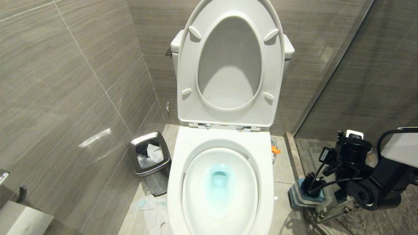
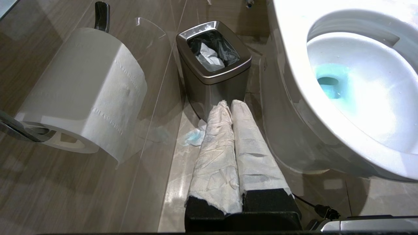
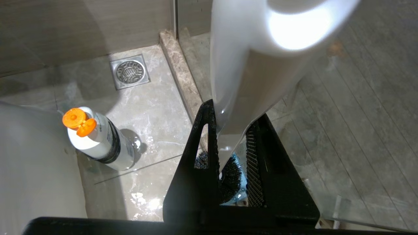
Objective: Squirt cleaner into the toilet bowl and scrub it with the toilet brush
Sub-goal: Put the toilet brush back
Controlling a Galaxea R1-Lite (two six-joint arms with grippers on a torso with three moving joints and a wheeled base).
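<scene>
Right wrist view: brush handle pinched, bristles over the holder.
The right gripper (image 3: 233,130) clamps the toilet brush (image 3: 254,65) upright to lower it into its holder, beside the toilet bowl (image 1: 219,182) tinted blue with cleaner; the left gripper (image 2: 232,107), pressed together, idles near the waste bin (image 2: 214,70).

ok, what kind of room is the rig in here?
A bathroom, likely a small toilet stall. The white toilet bowl with its lid up sits between grey tiled walls, a steel waste bin stands beside it, and a toilet paper roll hangs on the wall.
</scene>
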